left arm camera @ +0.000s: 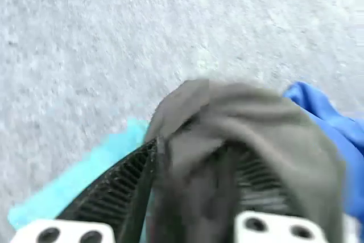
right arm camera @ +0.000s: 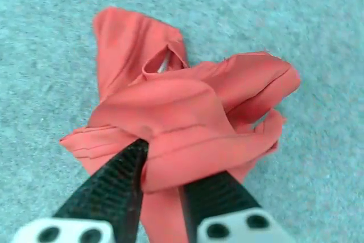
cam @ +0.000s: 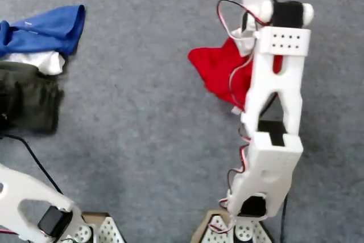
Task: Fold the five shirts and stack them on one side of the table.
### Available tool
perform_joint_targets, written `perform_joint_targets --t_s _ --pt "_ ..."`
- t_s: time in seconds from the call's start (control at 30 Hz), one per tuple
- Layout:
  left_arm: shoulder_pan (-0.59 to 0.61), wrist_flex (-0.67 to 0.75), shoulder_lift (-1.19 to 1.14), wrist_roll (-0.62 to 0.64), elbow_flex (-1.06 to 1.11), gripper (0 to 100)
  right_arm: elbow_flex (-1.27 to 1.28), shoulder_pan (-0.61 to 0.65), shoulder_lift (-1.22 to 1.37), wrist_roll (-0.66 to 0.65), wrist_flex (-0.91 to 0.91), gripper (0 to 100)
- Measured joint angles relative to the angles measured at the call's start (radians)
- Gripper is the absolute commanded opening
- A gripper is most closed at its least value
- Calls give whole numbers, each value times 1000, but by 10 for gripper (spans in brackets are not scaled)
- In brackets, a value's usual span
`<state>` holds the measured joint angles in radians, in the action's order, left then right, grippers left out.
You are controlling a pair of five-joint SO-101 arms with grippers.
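Red shirt: you find the red shirt (cam: 219,72) crumpled and held up over the gray table (cam: 142,140), toward 1 o'clock from the table middle in the high view, partly under the right arm (cam: 276,112).
Right gripper: your right gripper (right arm camera: 165,166) is raised with this shirt, and its two black fingers (right arm camera: 114,186) are closed on a thick fold of the red cloth.
Left gripper: your left gripper (left arm camera: 199,163) has a bunch of dark gray cloth between its half-open fingers, and the cloth also hangs over both fingertips, so you cannot see the tips themselves.
Dark shirt: the dark shirt (cam: 28,98) lies at 9 o'clock, at the table edge, as a loose heap.
White shirt: the white shirt (cam: 42,61) is just beyond the dark one, touching it, and mostly covered.
Blue shirt: the blue shirt (cam: 48,27) lies at 10 o'clock, on top of the white one, not folded.
Left arm: the white left arm (cam: 31,200) stands at 7 o'clock, near its base.
Cable: a black cable (cam: 34,157) runs over the table from the dark shirt toward this arm.
Light blue patch: in the left wrist view you see a light blue patch (left arm camera: 74,186) on the table beside the gripper; what it is, I cannot tell.
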<state>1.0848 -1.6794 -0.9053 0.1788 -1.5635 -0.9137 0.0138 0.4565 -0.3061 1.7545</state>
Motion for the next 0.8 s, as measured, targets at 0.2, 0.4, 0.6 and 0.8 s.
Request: perform_joint_targets --t_s 0.2,0.4,0.6,0.8 --pt "-249 -18 -2 0 -55 281 0 35 0 0 0 5" --pt "-591 130 -14 8 23 251 2 35 0 0 -2 5" --pt "-769 410 -133 8 305 155 2 35 0 0 -2 5" --pt "-697 666 -281 12 405 19 2 35 0 0 -2 5"
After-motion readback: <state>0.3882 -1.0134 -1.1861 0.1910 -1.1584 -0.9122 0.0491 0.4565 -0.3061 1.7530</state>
